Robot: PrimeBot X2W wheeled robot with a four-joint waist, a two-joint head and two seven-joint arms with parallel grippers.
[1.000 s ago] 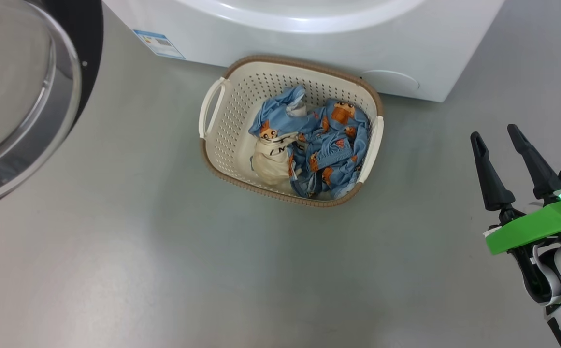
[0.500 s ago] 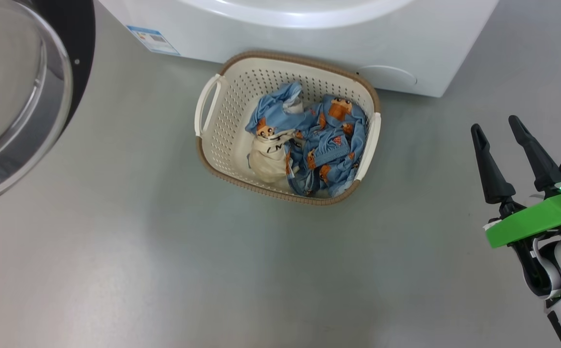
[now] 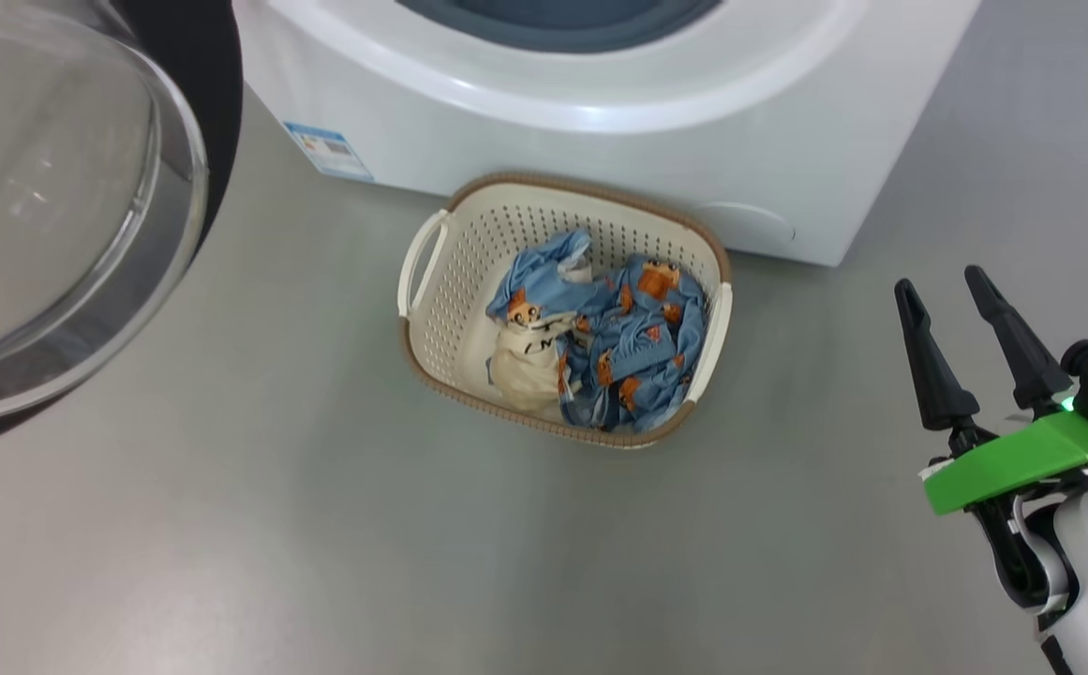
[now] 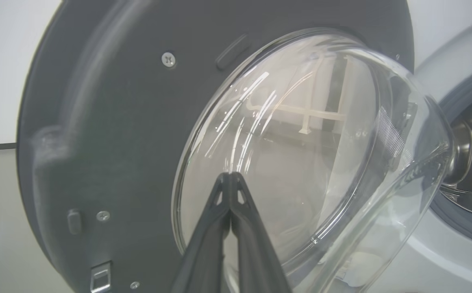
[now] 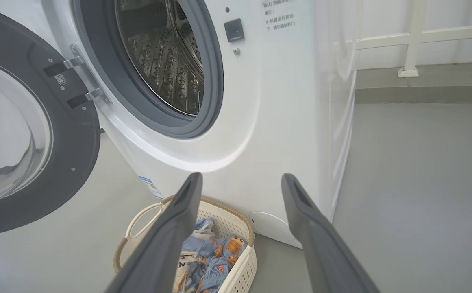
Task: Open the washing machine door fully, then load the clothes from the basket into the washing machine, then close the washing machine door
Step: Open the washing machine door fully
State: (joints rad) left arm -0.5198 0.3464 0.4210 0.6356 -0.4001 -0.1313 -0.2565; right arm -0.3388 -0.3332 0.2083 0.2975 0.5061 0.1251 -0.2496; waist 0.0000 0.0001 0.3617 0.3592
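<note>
White sheet metal made up the washing machine (image 3: 544,141), which stood at the far side of the grey floor (image 3: 319,544) with its round mouth uncovered; the steel drum (image 5: 166,53) and the grey-blue seal (image 5: 213,81) were bare in the right wrist view. The washing machine door (image 3: 201,84) stood swung out to the left, its dark grey inner face and bulging glass window (image 3: 47,206) turned toward the robot. The left gripper (image 4: 229,181) had its two fingers pressed together, tips meeting, with nothing between them; they pointed at the lower part of the glass bowl from the inner side, and whether the tips touched it could not be told. The basket (image 3: 450,309) sat on the floor just in front of the machine, its far rim close against the white panel, to the right of the blue label sticker (image 3: 328,150). The clothes (image 3: 637,347) lay heaped across the basket's middle and right side, blue bear-printed fabric over most of it and the cream cloth piece (image 3: 520,370) at its near left. The right gripper (image 3: 937,281) hung well to the right of the basket above bare floor, fingers spread wide apart and empty, tips pointing toward the machine; the clothes lay to the left of them, well apart and untouched
</note>
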